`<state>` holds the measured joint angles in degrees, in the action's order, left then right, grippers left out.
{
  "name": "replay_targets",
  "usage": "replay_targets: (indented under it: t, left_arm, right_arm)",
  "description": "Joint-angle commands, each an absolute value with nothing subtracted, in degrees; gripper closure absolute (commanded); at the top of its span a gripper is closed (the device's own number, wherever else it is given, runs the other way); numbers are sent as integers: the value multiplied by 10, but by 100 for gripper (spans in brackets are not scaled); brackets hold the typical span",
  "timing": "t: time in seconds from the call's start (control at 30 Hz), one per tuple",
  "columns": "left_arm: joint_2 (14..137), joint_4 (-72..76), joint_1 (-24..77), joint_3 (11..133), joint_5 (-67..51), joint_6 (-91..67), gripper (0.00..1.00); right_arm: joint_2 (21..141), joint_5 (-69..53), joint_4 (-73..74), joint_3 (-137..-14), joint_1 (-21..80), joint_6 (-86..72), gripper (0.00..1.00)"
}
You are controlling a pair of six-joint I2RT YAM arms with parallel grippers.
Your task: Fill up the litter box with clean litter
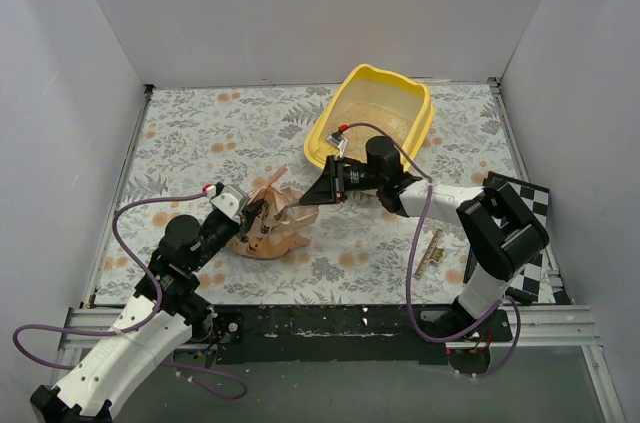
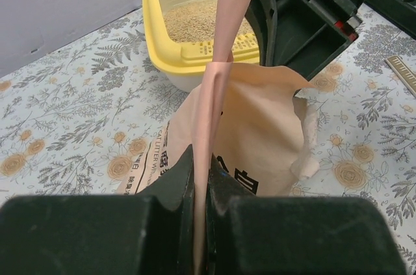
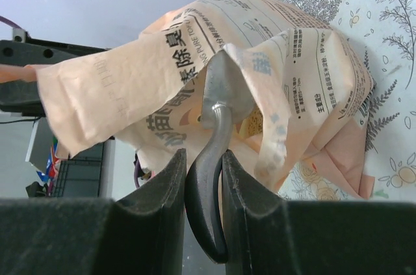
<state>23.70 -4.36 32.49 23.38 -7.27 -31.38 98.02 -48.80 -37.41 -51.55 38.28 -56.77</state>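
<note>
The yellow litter box stands at the back right, with a layer of pale beige clean litter in it. It also shows in the left wrist view, with litter inside. A peach-pink bag lies in front of the box. My left gripper is shut on the bag's upper edge and holds it up. My right gripper is shut on the dark handle of a grey metal scoop. The scoop's bowl sits inside the bag's mouth, and its contents are hidden.
A small tan strip lies on the floral tablecloth right of the bag. A black-and-white checkered board sits at the right edge. White walls enclose the table on three sides. The right arm reaches between the box and the bag.
</note>
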Motion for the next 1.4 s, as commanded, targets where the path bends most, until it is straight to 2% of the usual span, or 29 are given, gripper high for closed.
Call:
replay_targets:
  t: [0.0, 0.23, 1.0, 1.37]
  left_arm:
    - [229, -15, 330, 231, -91, -309, 100]
    - [232, -11, 329, 230, -96, -308, 100]
    - [228, -8, 329, 227, -85, -308, 100]
    - [235, -8, 329, 228, -86, -309, 100]
  right_arm:
    - [917, -522, -454, -494, 359, -591, 99]
    - [856, -536, -449, -440, 318, -597, 99]
    - [694, -572, -251, -357, 215, -524, 99]
    - [624, -577, -238, -315, 164, -544, 99]
